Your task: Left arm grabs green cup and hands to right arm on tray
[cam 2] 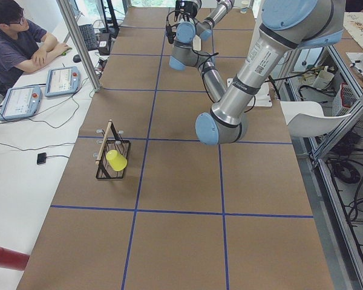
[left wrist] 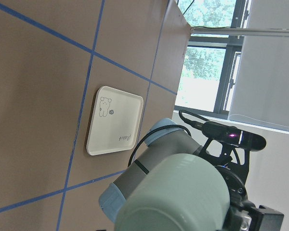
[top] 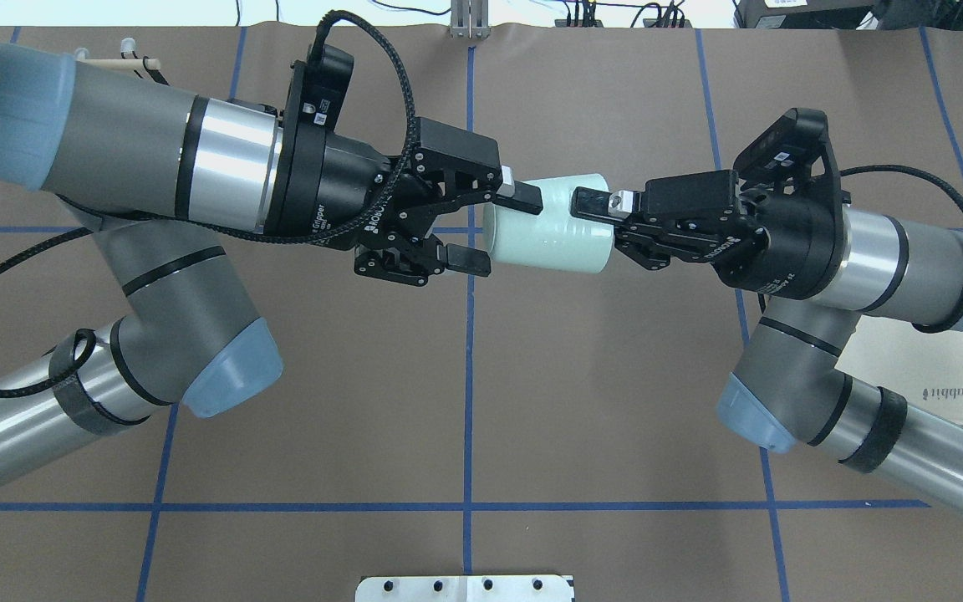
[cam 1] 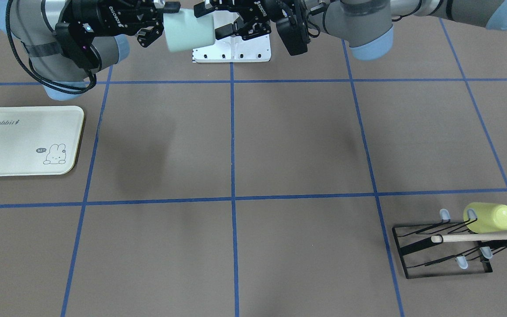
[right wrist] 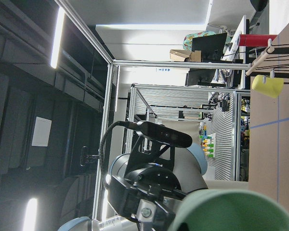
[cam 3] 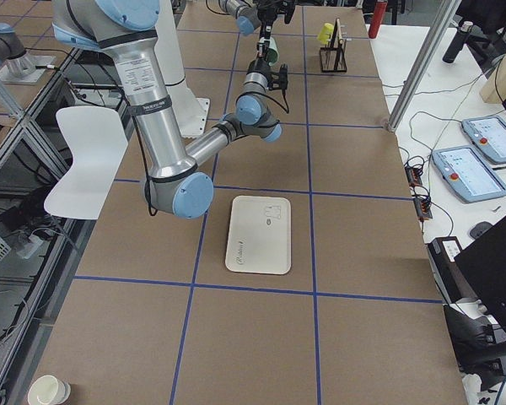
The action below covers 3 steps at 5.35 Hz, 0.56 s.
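Overhead exterior: green cup (top: 548, 226) lies sideways in midair between left gripper (top: 506, 231) and right gripper (top: 603, 224); whose fingers clamp it, cannot tell.

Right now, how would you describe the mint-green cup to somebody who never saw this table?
Above the brown table the left arm and right arm meet. The green cup lies sideways in the air between the left gripper and the right gripper. The other cup is yellow-green and sits on a black rack.

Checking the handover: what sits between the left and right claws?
The green cup, sideways in mid-air, between left claw and right claw; the overhead view shows it.
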Motion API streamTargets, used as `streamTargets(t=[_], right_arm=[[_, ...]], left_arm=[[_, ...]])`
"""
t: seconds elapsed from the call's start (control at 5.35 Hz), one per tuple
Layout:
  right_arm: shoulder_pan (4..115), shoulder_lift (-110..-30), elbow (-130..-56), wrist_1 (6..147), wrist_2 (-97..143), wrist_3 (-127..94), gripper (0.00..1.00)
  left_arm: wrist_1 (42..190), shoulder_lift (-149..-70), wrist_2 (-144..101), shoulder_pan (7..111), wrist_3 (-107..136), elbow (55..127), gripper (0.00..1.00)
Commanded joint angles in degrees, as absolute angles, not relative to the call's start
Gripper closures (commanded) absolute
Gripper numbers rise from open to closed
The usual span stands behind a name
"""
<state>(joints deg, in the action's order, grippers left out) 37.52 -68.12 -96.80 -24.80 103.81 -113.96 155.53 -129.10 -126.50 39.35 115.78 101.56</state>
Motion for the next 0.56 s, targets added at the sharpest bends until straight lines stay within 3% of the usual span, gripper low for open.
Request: streamTargets(t=[0.0,0.37], right_arm=[[38.05,-70.03,-97.46,-24.26,103.89,-114.08,1.0],[41.03,-72.59,-97.47,-19.12,105.54,-114.08,1.0]], left_arm=[[155.83,-128.94,-126.56,39.72,114.35,101.6,0.0],[155.22,-128.41,-127.7,40.43,114.08,101.52,0.0]])
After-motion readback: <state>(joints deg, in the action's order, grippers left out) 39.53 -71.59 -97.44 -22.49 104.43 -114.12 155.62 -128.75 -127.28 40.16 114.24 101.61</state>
